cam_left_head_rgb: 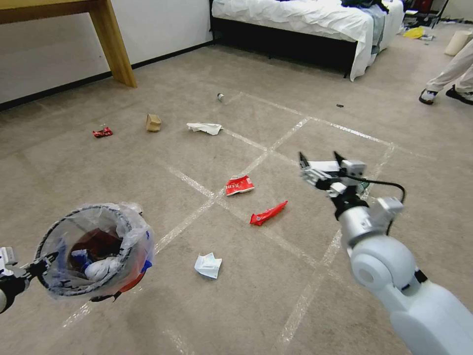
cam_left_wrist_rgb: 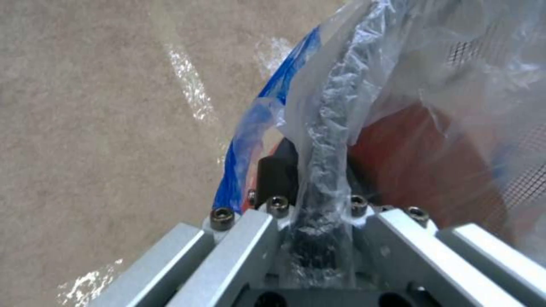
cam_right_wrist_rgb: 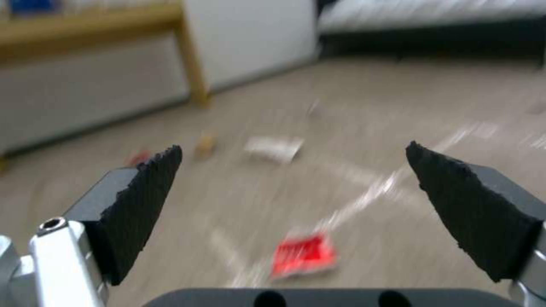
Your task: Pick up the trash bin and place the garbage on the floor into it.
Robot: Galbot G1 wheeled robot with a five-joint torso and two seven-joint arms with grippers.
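The trash bin (cam_left_head_rgb: 93, 249), mesh-sided with a clear blue-printed liner, hangs low on the left, held off the floor (cam_left_head_rgb: 207, 305). My left gripper (cam_left_head_rgb: 42, 266) is shut on its rim (cam_left_wrist_rgb: 321, 170), with white and dark litter inside. My right gripper (cam_left_head_rgb: 320, 160) hovers open over the tape grid, its pads (cam_right_wrist_rgb: 142, 200) wide apart. Garbage lies scattered: a red printed packet (cam_left_head_rgb: 239, 185) (cam_right_wrist_rgb: 303, 255), a long red wrapper (cam_left_head_rgb: 268, 213), a white tissue (cam_left_head_rgb: 208, 265), a white paper (cam_left_head_rgb: 205, 128) (cam_right_wrist_rgb: 274, 147), a tan packet (cam_left_head_rgb: 153, 123), a small red wrapper (cam_left_head_rgb: 102, 132) and a small bottle (cam_left_head_rgb: 220, 97).
A wooden table leg (cam_left_head_rgb: 114, 42) stands at the back left by the wall. A bed (cam_left_head_rgb: 305, 24) with white sheets fills the back. A person's legs and shoes (cam_left_head_rgb: 446, 88) are at the far right. Open carpet lies in front.
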